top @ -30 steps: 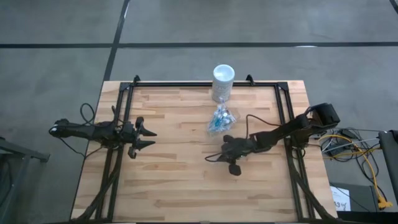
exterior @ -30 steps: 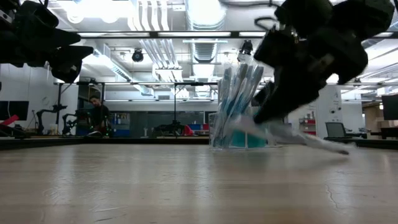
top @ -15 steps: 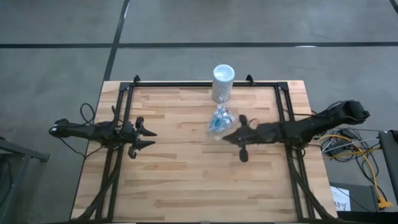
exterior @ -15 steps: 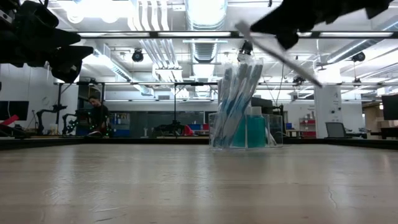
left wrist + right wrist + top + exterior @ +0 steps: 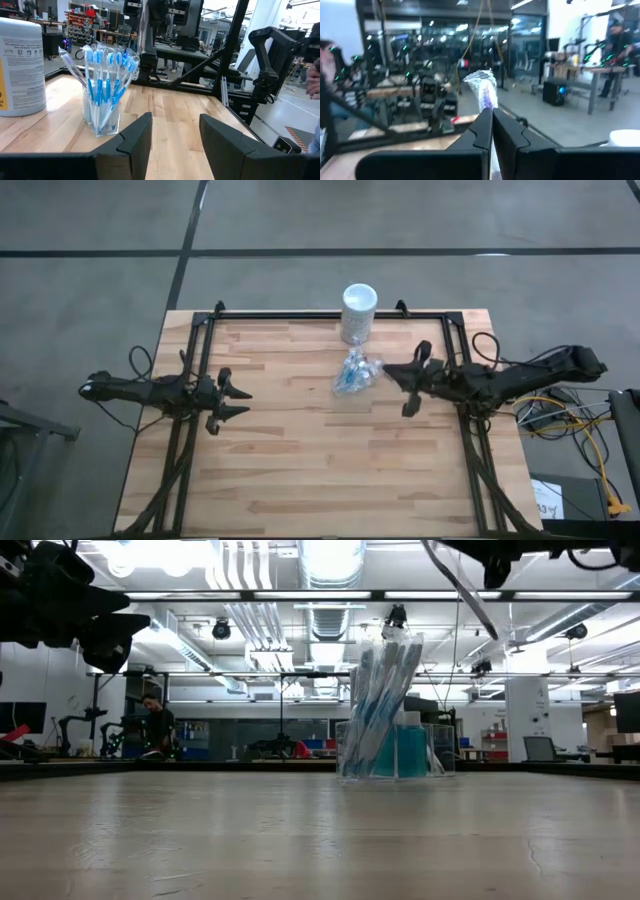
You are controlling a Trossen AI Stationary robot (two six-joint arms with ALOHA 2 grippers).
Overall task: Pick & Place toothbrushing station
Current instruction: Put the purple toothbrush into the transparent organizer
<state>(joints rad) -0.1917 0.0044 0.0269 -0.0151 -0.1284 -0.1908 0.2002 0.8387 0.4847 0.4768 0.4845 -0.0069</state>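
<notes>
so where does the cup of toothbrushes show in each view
High view: the cup stands just in front of the white cylinder, right of centre.
Low view: the cup stands right of centre on the table.
Left wrist view: the cup stands left of centre, beside the white cylinder.
Right wrist view: not in it.
Shared landmark: the white cylinder, in the high and left wrist views.
</notes>
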